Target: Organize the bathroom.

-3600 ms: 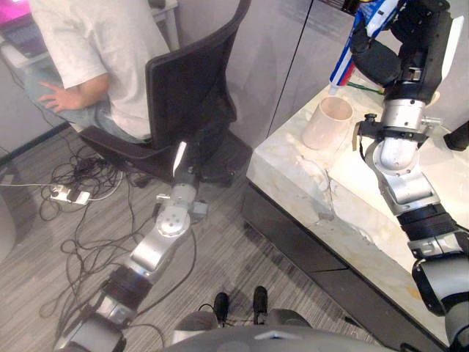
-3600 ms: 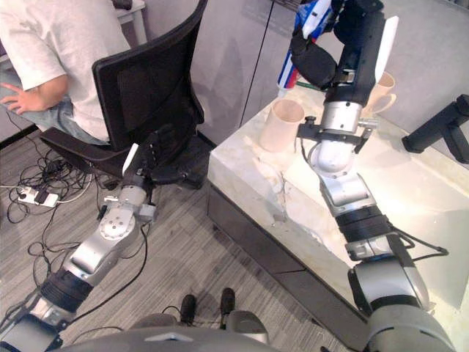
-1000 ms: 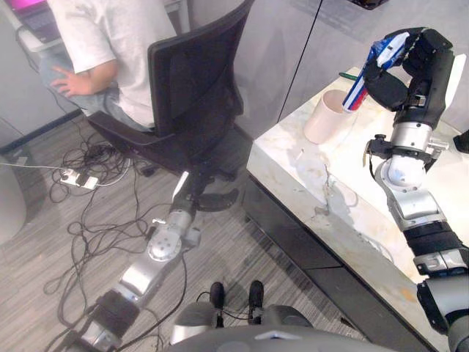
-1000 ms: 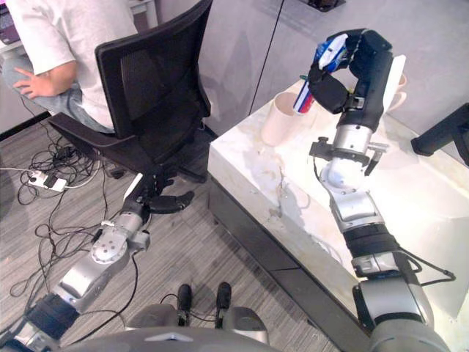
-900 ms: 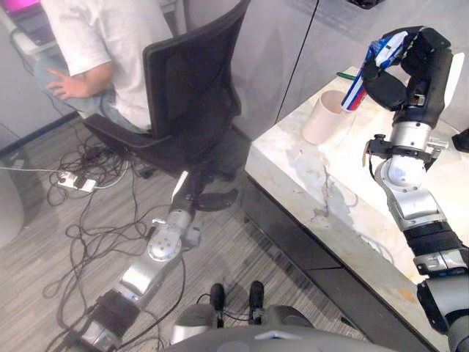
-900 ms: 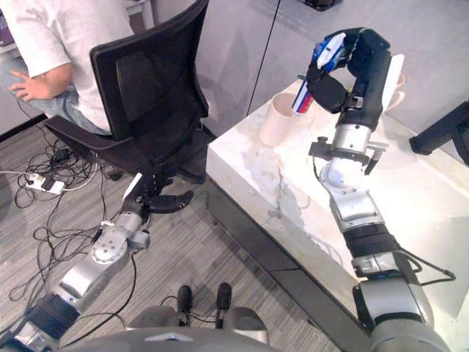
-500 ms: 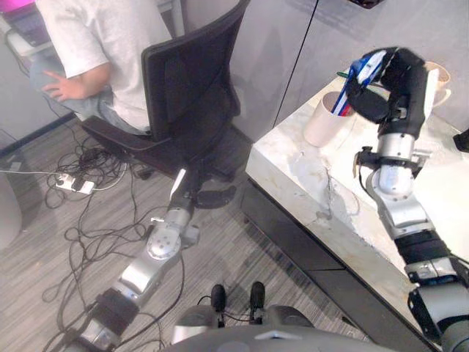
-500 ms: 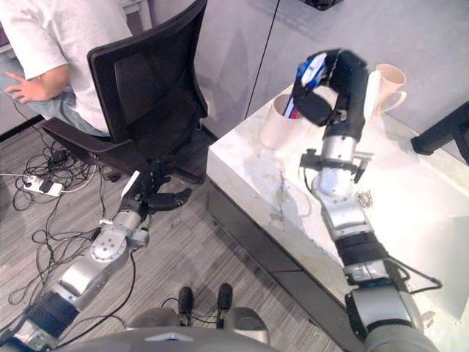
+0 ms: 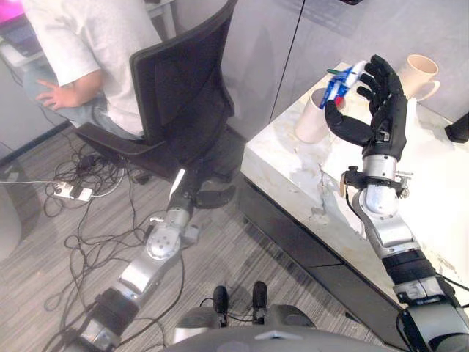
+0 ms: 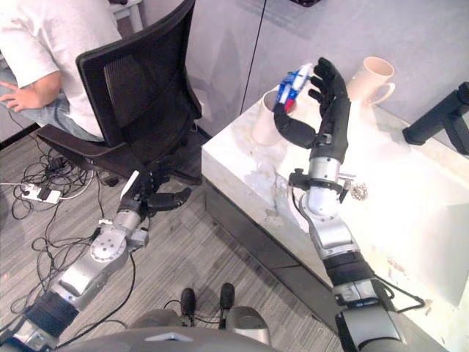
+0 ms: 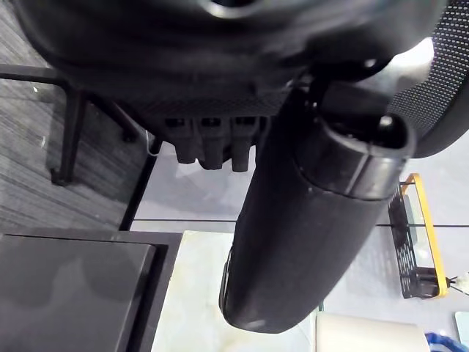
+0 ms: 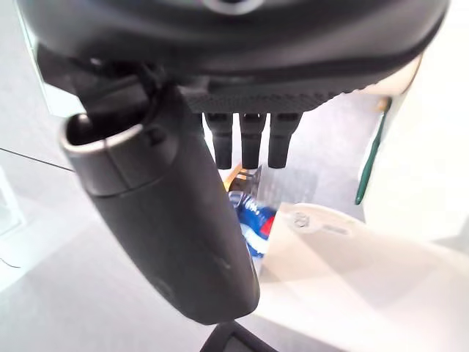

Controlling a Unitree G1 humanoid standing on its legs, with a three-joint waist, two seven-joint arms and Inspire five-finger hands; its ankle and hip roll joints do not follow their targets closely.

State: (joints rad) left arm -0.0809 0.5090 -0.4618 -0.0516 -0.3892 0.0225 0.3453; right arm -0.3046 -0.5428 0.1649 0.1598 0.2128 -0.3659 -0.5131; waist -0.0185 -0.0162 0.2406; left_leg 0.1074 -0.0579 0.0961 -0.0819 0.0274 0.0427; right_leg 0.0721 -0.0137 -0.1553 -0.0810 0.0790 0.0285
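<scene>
Right hand, fingers now partly spread and holding nothing, hovers just behind the cup on the counter, having let go the toothpaste, which stands in the cup, so that item looks stowed.

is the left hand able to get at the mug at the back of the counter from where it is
Probably not. The left hand hangs low over the floor beside the office chair, while the mug stands far across the counter, beyond the right hand.
</scene>
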